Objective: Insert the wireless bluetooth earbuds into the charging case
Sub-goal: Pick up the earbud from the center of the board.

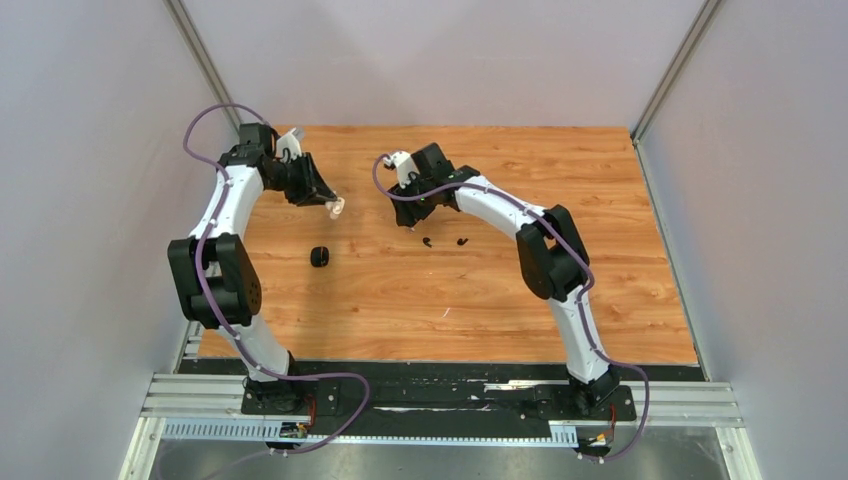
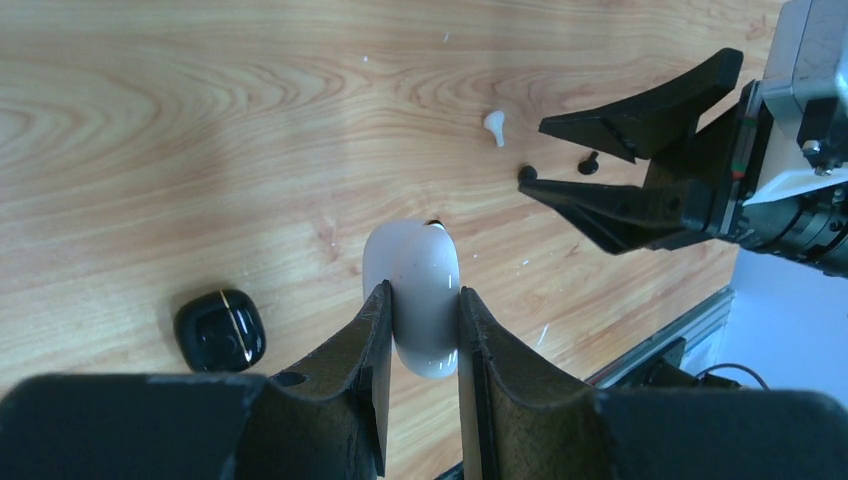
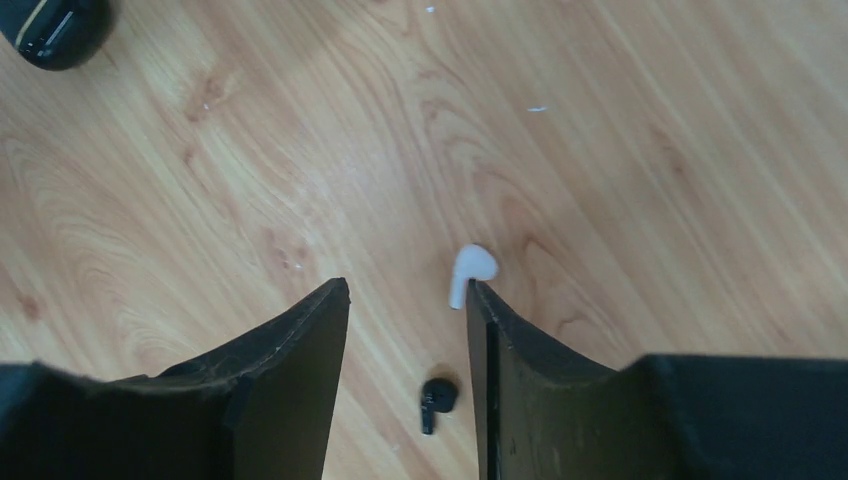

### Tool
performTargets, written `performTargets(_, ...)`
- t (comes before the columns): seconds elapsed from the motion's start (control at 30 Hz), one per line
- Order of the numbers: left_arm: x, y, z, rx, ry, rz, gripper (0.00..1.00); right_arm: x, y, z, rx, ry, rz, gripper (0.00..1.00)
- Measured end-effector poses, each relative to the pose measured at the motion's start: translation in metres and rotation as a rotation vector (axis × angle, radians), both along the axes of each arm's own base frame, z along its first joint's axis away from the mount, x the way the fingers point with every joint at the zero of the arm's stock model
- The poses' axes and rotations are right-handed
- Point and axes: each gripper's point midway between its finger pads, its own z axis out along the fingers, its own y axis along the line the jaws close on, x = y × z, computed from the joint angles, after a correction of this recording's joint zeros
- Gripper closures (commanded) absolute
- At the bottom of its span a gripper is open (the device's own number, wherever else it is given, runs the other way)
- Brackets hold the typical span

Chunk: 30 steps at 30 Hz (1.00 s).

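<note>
Left gripper [image 2: 424, 293] clamps the white case [image 2: 410, 265]. Right gripper [image 3: 405, 288] half-open, empty — white earbud [image 3: 470, 272] at one fingertip, middle of the bench [image 3: 650, 150]. I want the jaws centred over it before closing.

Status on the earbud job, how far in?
Done: no earbud seated that I can see. In hand: left gripper clamps the white case; right gripper hangs open above a white earbud and a black earbud. Left: every loose earbud, plus the black case on the table.
</note>
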Motion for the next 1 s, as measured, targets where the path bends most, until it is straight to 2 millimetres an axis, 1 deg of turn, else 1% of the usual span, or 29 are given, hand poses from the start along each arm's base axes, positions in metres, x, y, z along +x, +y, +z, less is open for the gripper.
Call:
performTargets(0.03,-0.001,0.001,-0.002,-0.002,0.011,0.008,1.00,-0.005,0.005,-0.001,-0.001,0.010,-0.010,0.48)
performTargets(0.07,-0.002,0.001,-0.003,-0.006,0.020,0.011,1.00,-0.007,0.007,-0.002,-0.002,0.017,-0.018,0.48)
performTargets(0.13,-0.003,0.000,-0.003,-0.012,0.029,0.018,1.00,-0.012,0.012,-0.004,-0.014,0.022,-0.045,0.52)
performTargets(0.2,-0.003,-0.001,-0.001,-0.023,0.032,0.025,1.00,-0.012,0.012,-0.007,-0.038,0.020,-0.103,0.53)
performTargets(0.37,-0.005,0.001,0.007,-0.036,0.019,0.043,1.00,0.002,0.002,-0.010,-0.089,-0.015,-0.270,0.55)
performTargets(0.5,-0.011,0.004,0.013,-0.041,0.008,0.056,1.00,0.013,-0.003,-0.017,-0.108,-0.021,-0.341,0.55)
performTargets(0.63,-0.017,0.003,0.016,-0.046,0.003,0.059,1.00,0.013,-0.005,-0.031,-0.123,0.002,-0.368,0.55)
performTargets(0.77,-0.022,0.004,0.013,-0.051,0.015,0.062,1.00,0.010,-0.005,-0.044,-0.136,0.029,-0.376,0.55)
performTargets(0.87,-0.023,0.004,0.010,-0.052,0.024,0.065,1.00,0.009,-0.005,-0.049,-0.140,0.038,-0.377,0.55)
performTargets(1.0,-0.025,0.004,0.008,-0.057,0.035,0.069,1.00,0.009,-0.004,-0.049,-0.138,0.040,-0.380,0.56)
